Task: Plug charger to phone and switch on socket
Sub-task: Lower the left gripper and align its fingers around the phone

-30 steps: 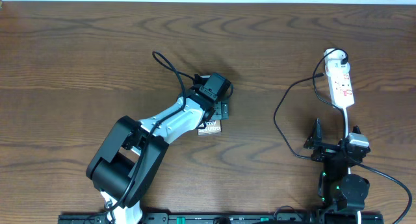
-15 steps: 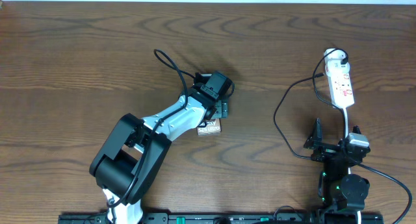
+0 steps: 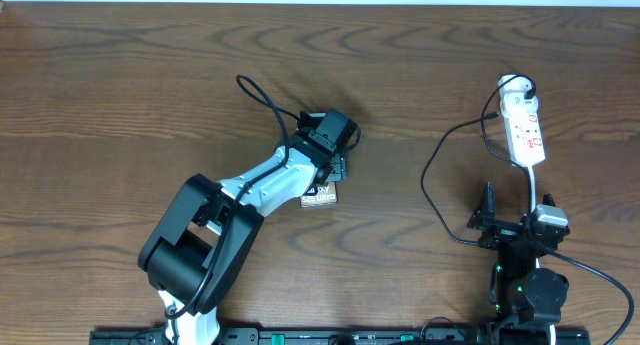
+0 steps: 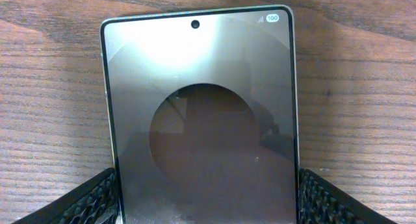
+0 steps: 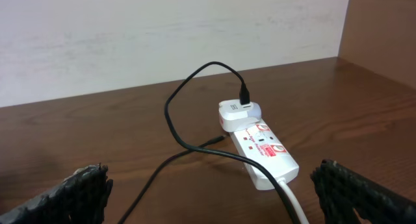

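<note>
The phone (image 3: 320, 194) lies flat on the wooden table, and its dark screen fills the left wrist view (image 4: 201, 107). My left gripper (image 3: 335, 167) sits over its far end, and in the left wrist view the gripper (image 4: 208, 208) has both fingers pressed against the phone's long edges. The white socket strip (image 3: 525, 130) lies at the far right, with a white plug (image 5: 239, 112) at its far end. The charger, a thin black cable (image 3: 428, 175), loops from that plug across the table (image 5: 170, 113); I cannot pick out its tip. My right gripper (image 5: 221, 198) is open and empty, near the socket's front end.
The socket's white lead (image 3: 535, 190) runs toward the right arm base (image 3: 530, 285). A thick black robot cable (image 3: 258, 97) arcs behind the left arm. A pale wall (image 5: 162, 36) borders the table's far edge.
The left gripper's fingers have drawn in against the phone, and the phone has shifted slightly left and away. The right arm has not moved.
</note>
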